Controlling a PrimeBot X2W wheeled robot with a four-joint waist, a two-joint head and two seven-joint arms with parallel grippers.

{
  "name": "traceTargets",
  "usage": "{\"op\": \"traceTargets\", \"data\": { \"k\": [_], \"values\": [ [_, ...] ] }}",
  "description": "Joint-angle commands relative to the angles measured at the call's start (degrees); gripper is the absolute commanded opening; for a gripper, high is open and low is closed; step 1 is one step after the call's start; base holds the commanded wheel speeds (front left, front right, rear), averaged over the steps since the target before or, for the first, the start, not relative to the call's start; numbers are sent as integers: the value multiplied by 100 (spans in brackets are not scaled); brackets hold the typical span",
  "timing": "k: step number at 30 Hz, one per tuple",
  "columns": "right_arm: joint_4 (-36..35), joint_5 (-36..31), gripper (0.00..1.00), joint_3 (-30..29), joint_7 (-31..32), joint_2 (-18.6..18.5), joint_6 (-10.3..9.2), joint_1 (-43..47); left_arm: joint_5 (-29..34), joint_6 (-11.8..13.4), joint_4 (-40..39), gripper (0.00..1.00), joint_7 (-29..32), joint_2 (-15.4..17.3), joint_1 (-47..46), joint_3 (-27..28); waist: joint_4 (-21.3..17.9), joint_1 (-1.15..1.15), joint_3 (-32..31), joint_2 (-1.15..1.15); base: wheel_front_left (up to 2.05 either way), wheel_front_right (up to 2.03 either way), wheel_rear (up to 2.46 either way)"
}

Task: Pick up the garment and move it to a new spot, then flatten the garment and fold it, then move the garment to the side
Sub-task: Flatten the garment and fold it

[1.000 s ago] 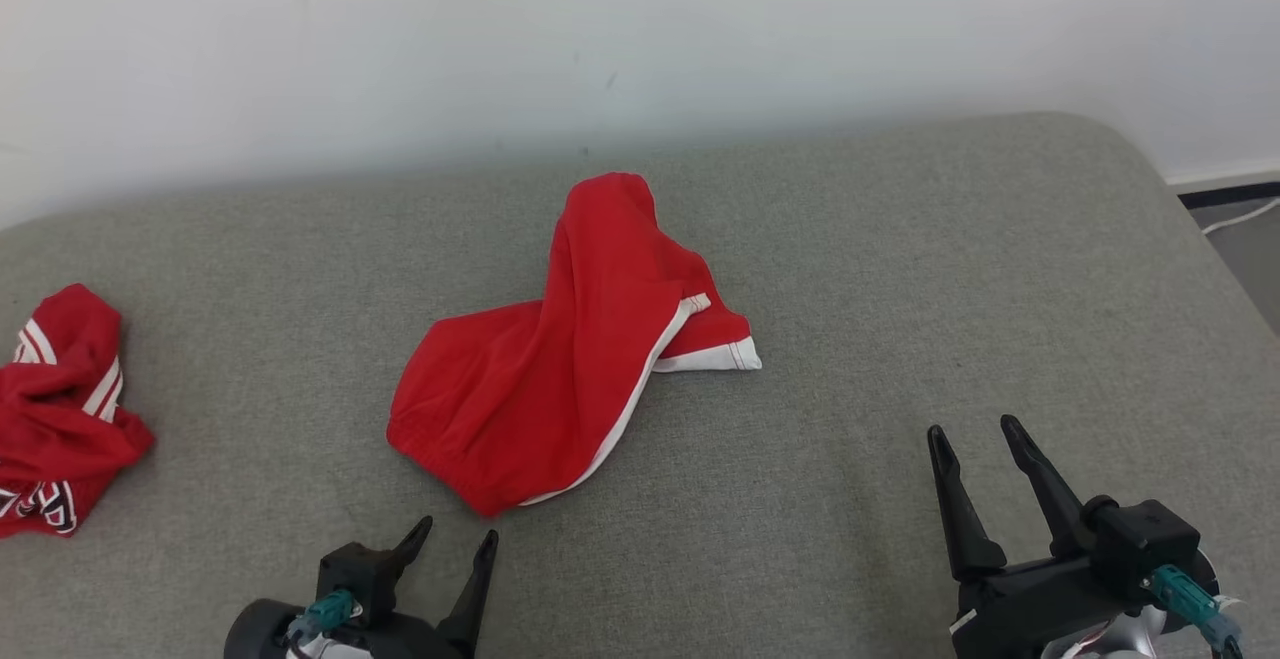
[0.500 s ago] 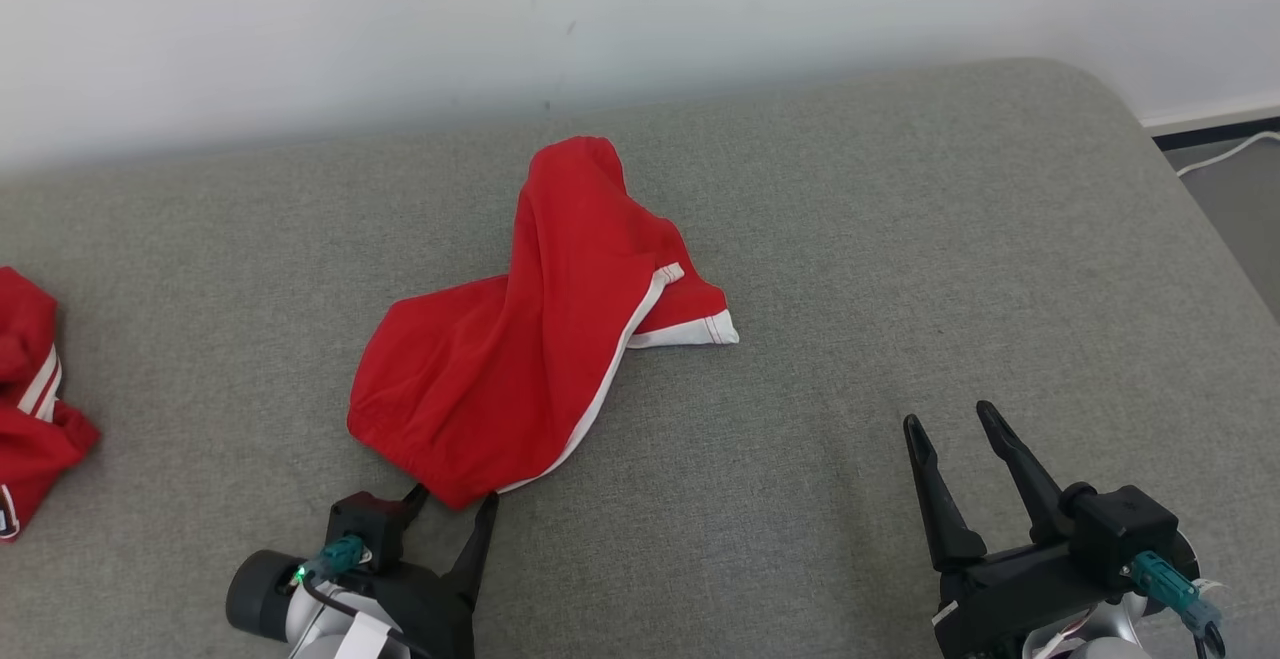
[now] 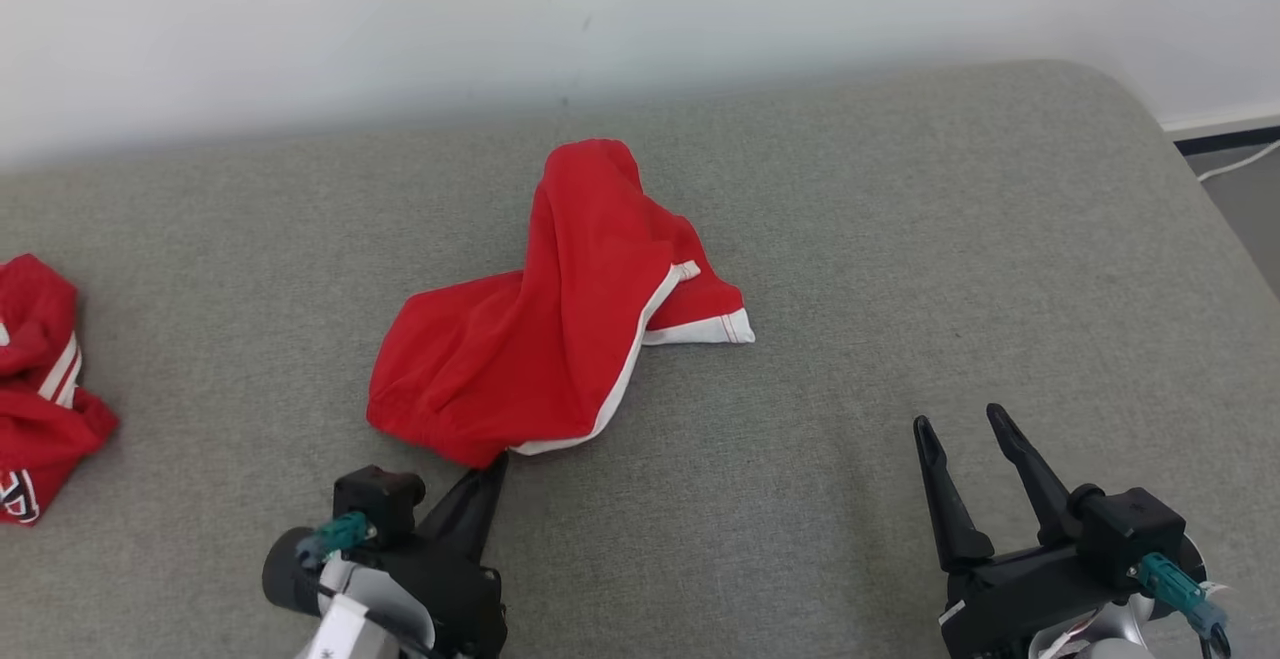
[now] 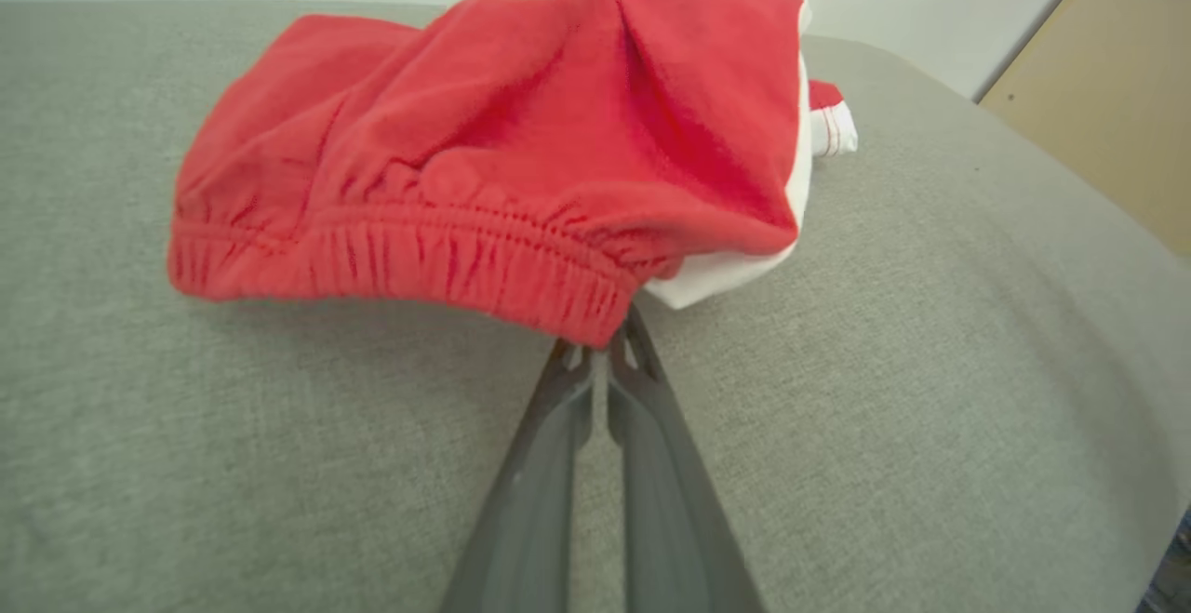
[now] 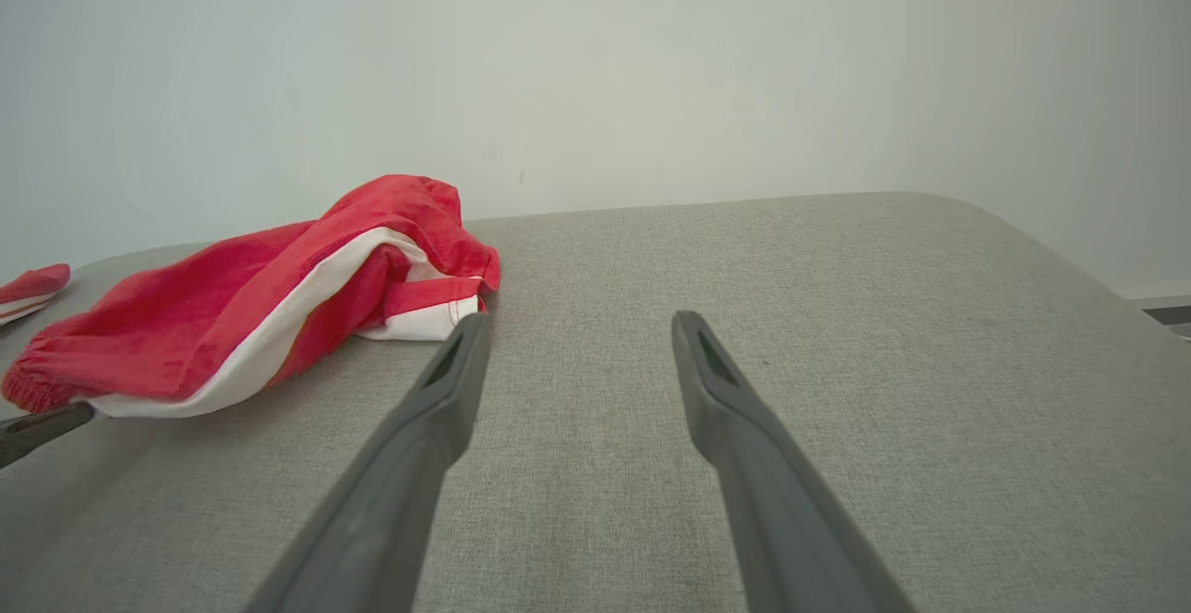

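Garment [image 3: 540,339]: red shorts with white trim, lying crumpled mid-worktop [image 3: 900,259], one end twisted up toward the wall [image 3: 300,19]. Left end effector [image 3: 492,464]: fingers pressed together, pinching the near corner of the elastic waistband; tips hidden under the fabric in the left wrist view. Right end effector [image 3: 958,417]: fingers spread, holding nothing, over bare grey fabric well to the right of the shorts. Second red cloth [image 3: 40,379], white stripes, bunched at the worktop's far left.
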Motion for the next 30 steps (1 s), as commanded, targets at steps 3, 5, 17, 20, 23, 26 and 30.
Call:
{"op": "traceTargets", "data": {
  "k": [3, 5, 17, 20, 23, 26, 30],
  "values": [
    [35, 36, 100, 4, -22, -24, -2, 36, -370, 13, -395, 0, -3, 242, 53, -125, 104, -1, -90, 0, 0, 0, 0],
    [55, 35, 100, -7, -26, -24, -2, 62, -568, 13, -714, 0, 51, 411, 59, -152, 157, -1, -138, 0, 0, 0, 0],
    [114, 67, 100, 66, -13, -24, -2, 116, -1022, 328, -2260, 0, 861, 1301, 64, 274, 306, -1, -316, 0, 0, 0, 0],
    [121, 75, 100, 107, -16, -24, -2, 80, -972, 446, -2194, 0, 1065, 1423, -109, 302, 282, -1, -299, 0, 0, 0, 0],
    [119, 77, 100, 169, -10, -24, -2, 26, -934, 506, -1951, 0, 1126, 1474, -303, 335, 218, -1, -252, 0, 0, 0, 0],
    [115, 81, 100, 213, -15, -23, -2, -22, -849, 597, -1562, 0, 1172, 1462, -514, 331, 141, -1, -181, 0, 0, 0, 0],
    [106, 61, 100, 241, -22, -22, -2, -87, -761, 743, -970, 0, 1066, 1398, -835, 374, 36, -1, -29, 0, 0, 0, 0]
  ]
}}
